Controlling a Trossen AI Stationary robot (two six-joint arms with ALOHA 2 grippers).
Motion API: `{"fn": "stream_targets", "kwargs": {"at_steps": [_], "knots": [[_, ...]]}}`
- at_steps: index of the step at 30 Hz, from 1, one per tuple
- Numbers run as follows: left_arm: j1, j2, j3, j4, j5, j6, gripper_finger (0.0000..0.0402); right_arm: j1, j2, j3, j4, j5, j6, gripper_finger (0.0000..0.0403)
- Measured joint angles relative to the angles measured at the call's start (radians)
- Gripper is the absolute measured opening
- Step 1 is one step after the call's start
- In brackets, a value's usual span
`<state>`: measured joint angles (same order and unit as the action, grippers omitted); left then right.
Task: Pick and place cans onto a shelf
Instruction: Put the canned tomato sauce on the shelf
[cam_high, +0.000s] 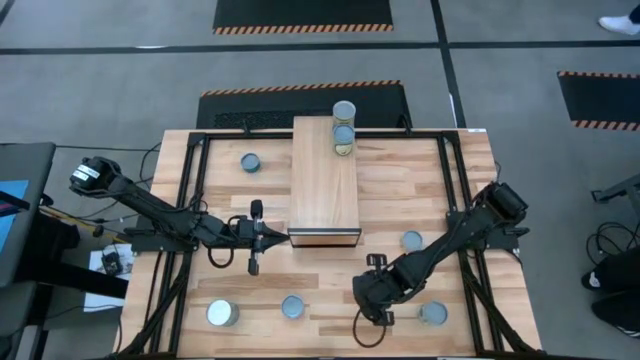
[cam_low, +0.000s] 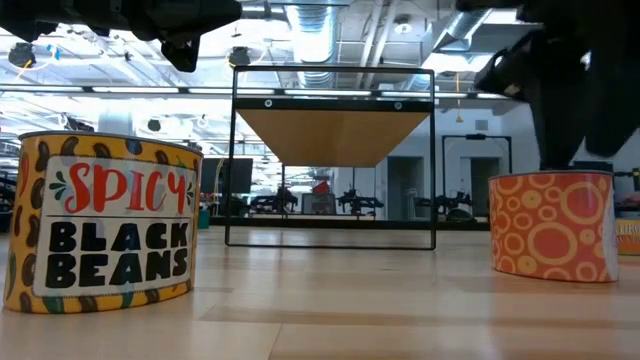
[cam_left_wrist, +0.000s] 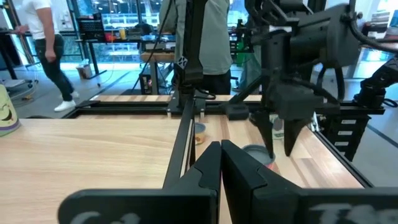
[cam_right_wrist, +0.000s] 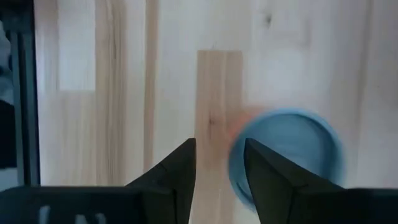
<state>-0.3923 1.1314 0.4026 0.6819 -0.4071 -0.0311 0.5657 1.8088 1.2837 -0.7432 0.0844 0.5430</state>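
Shelf: the shelf (cam_high: 325, 180) lies lengthwise in the upper middle of the high view, on the desk (cam_high: 400, 190).
Cans on shelf: two cans (cam_high: 343, 127) stand at its far end, one just behind the other, at the top centre of the frame.
Loose cans: one at upper left (cam_high: 250, 162), one white-topped at lower left (cam_high: 222, 314), one at lower centre (cam_high: 293, 307), one right of the shelf (cam_high: 411, 241), one at lower right (cam_high: 433, 314).
Left gripper: the left gripper (cam_high: 254, 236) sits left of the shelf's near end, just beside it; its jaws are pressed together with nothing between them, as the left wrist view shows.
Right gripper: the right gripper (cam_right_wrist: 219, 163) hangs over the lower centre-right of the desk, jaws a little apart and empty, above bare wood; a blue-topped can (cam_right_wrist: 286, 152) lies just beside one finger, blurred.
Low view: a black-beans can (cam_low: 105, 225) at left, an orange-patterned can (cam_low: 553, 225) at right.
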Motion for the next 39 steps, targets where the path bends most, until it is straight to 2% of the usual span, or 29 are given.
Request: {"fn": "stream_targets", "kwargs": {"at_steps": [15, 23, 26, 31, 39], "knots": [[0.000, 0.000, 0.000, -0.006, -0.001, 0.000, 0.0000, -0.024, 0.048, 0.007, -0.005, 0.003, 0.006, 0.0078], [0.000, 0.000, 0.000, -0.010, -0.001, 0.000, 0.0000, -0.024, 0.054, 0.066, -0.040, -0.015, -0.056, 0.0017], [0.000, 0.000, 0.000, -0.010, -0.001, 0.000, 0.0000, -0.020, 0.054, 0.093, -0.068, -0.019, -0.071, 0.0008], [0.000, 0.000, 0.000, -0.010, 0.000, 0.000, 0.0000, -0.001, 0.054, 0.178, -0.097, -0.078, -0.109, 0.0016], [0.000, 0.000, 0.000, -0.010, -0.001, -0.001, 0.0000, 0.016, 0.053, 0.461, -0.292, -0.080, -0.185, 0.0011]]}}
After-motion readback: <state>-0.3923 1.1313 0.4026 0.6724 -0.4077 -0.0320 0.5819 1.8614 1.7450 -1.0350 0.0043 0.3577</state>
